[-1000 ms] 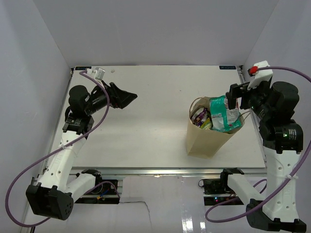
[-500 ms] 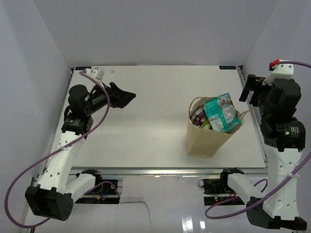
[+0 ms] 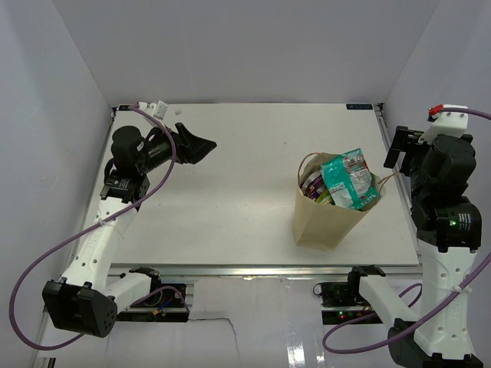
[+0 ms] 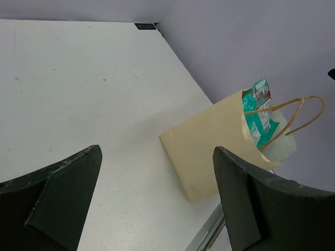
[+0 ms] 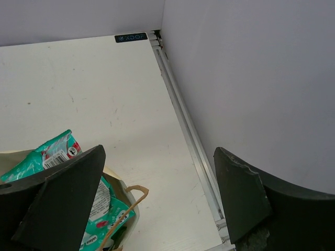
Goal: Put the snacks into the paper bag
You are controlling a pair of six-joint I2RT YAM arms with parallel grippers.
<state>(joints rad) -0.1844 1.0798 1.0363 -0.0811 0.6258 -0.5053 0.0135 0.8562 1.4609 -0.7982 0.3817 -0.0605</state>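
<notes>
Table [image 3: 230,207] of white board carries an upright paper bag [image 3: 326,222] on its right side, near the front edge. Left fingers [image 4: 57,198] hang spread wide and empty over the far left, well apart from the bag. Right fingers [image 5: 57,198] are spread and empty, just beyond its right rim. A teal-white bag [image 3: 349,180] pokes from the mouth, with smaller packets [image 3: 314,186] beside it.

upright paper bag [image 3: 328,215], snacks [image 3: 345,180] poking out
</notes>
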